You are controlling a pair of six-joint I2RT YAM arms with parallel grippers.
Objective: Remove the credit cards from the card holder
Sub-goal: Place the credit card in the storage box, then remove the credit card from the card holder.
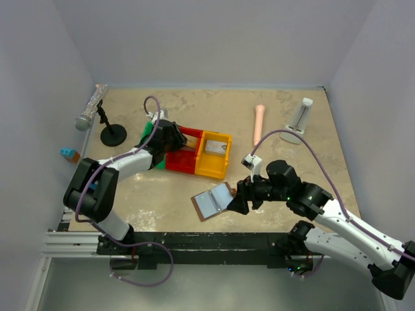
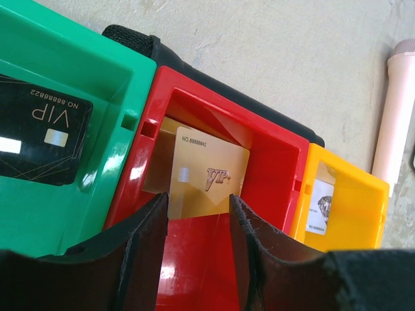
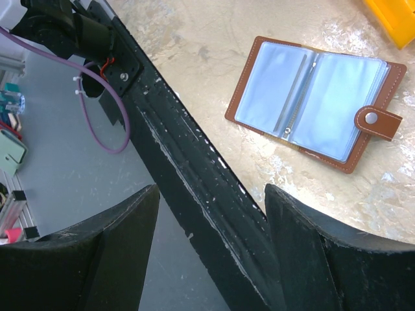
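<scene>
The card holder (image 3: 311, 100) lies open by the table's near edge, its sleeves seemingly empty, the right gripper (image 3: 211, 191) spread and empty beside it; farther back, left of centre, the left gripper (image 2: 198, 202) gapes over a gold card (image 2: 207, 172) lying in the red bin (image 2: 275, 165); next, probably, lift clear.

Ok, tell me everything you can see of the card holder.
The card holder lies open on the beige table, near its front edge. Brown leather-like cover with pale stitching, clear bluish sleeves inside, apparently empty, a metal spine down the middle, and a strap tab with a snap stud on one side. Only the table touches it; the right claw hangs open beside it.
</scene>
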